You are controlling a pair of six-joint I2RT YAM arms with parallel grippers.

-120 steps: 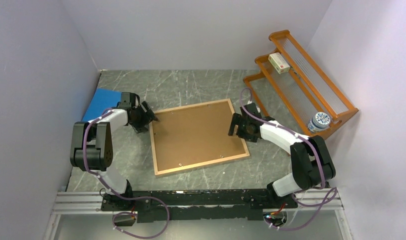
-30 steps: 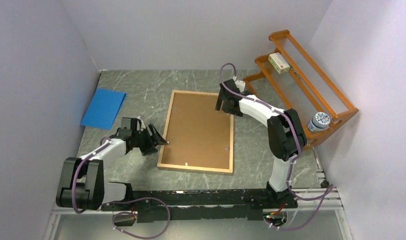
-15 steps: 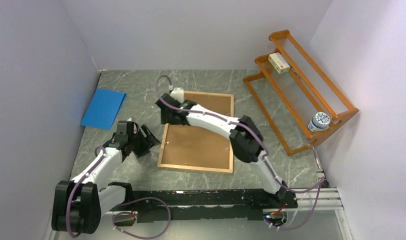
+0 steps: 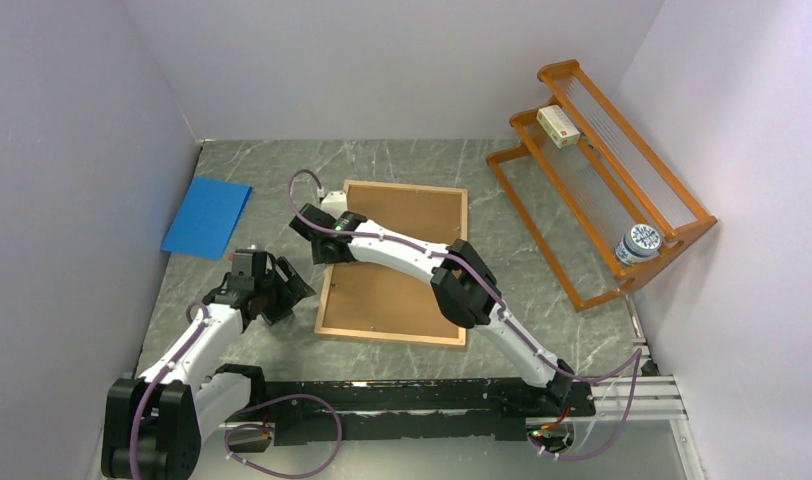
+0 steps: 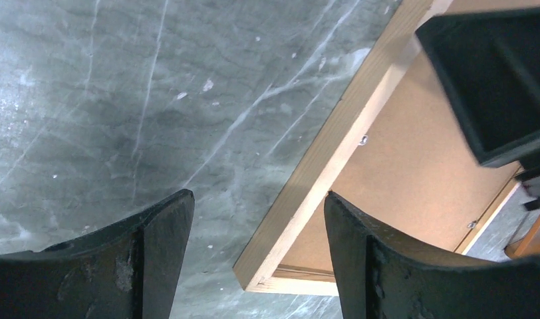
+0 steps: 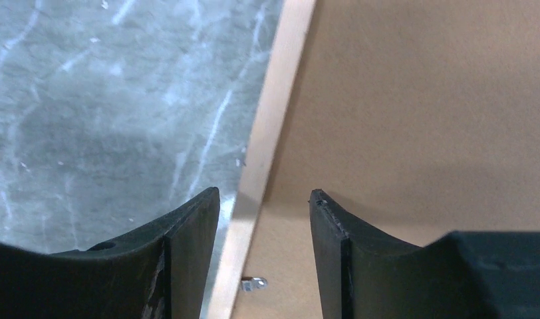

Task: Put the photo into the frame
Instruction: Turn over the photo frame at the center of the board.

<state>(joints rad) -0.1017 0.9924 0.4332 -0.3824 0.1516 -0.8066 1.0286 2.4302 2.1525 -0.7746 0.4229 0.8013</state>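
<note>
Now, your right gripper (image 6: 263,197) hangs over the left border of the frame (image 4: 392,337), fingers parted, the pale wood strip between them ungripped. Your left gripper (image 5: 257,198), spread wide and empty, sits just off the near-left corner; frame lies back-up on the table (image 4: 282,170).

A grey-green marble-patterned tabletop (image 4: 402,165) is enclosed by pale walls (image 4: 382,60) on three sides. Near its middle a large rectangular picture frame with a narrow light-orange wooden border (image 4: 412,185) lies flat, face down, its long sides running away from the near edge. A brown hardboard backing panel (image 4: 422,215) fills it. A plain blue rectangular sheet (image 4: 207,217) lies flat near the left wall, well apart from the frame. An orange wooden slatted rack (image 4: 597,180) stands by the right wall.
</note>
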